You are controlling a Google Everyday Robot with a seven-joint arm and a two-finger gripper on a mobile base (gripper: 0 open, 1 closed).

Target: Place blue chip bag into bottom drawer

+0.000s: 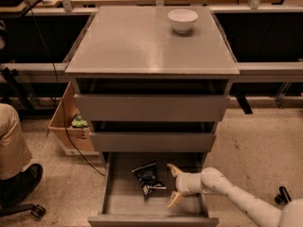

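Observation:
The blue chip bag (148, 178) is a small dark crinkled foil bag lying on the floor of the bottom drawer (118, 206), which is pulled out under the two upper drawers. My gripper (174, 185) is inside the drawer, just right of the bag and apart from it. Its two pale fingers are spread wide, one pointing up and back (174, 170), one down toward the front (174, 199). It holds nothing. My white arm (236, 197) reaches in from the lower right.
A white bowl (182, 20) stands on the cabinet top (142, 46). A cardboard box (71, 126) with a cable sits left of the cabinet. A seated person's leg and shoe (14, 164) are at the far left. Desks run behind.

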